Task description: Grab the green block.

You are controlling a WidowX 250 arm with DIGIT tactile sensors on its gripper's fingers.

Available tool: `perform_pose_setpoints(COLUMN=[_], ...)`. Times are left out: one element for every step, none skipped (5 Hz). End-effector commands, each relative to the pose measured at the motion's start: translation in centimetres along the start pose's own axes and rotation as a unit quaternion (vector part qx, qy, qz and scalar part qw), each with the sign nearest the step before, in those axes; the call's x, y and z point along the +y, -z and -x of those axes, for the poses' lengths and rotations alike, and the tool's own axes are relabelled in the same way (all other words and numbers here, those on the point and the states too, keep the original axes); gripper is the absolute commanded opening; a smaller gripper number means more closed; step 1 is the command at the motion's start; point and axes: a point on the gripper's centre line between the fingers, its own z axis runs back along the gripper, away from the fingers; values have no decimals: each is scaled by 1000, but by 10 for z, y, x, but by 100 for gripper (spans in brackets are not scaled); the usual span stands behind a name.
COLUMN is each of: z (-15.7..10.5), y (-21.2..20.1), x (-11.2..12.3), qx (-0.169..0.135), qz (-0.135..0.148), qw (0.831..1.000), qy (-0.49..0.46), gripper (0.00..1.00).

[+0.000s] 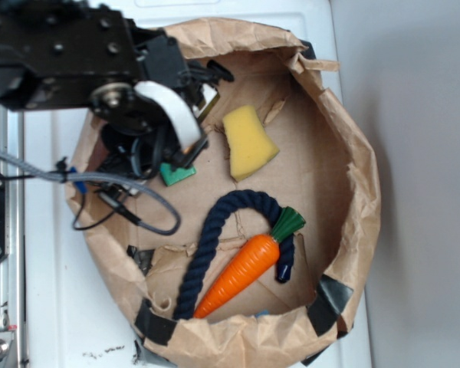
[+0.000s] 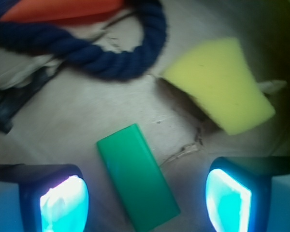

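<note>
Green block (image 2: 137, 176) lies flat on the cardboard floor (image 2: 87, 111) between the wide-spread, empty gripper (image 2: 147, 198) fingers, yellow sponge (image 2: 220, 82) nearby; approach step seems in hand, next move probably calls for descending and closing.

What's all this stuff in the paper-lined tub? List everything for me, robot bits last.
Flat matte green block: one, mid-green, on the floor between the pincer's fingers.
Yellow foam sponge: one, yellow, upper middle.
Thick navy rope: one, dark blue, curved beside the carrot.
Orange toy carrot: one, orange with dark green top, lower middle.
Crumpled brown paper tub: one, brown, black tape patches on rim.
Black robot arm: one, upper left.
Pincer: one, open, straddling the block.
</note>
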Motion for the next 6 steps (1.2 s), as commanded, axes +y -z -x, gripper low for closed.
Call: perform_pose_setpoints(z=[-5,-8,-7,3,13,10], y=[1,5,12,21,30,45], x=[9,13,14,9,6,2], qx=[14,0,0,5,4,15], qz=[-34,-36,-27,-18,-13,-25], qw=[999,999,999,1000,1000,999], qy=[-1,5,18,10,23,21], gripper=[100,100,100,100,100,100])
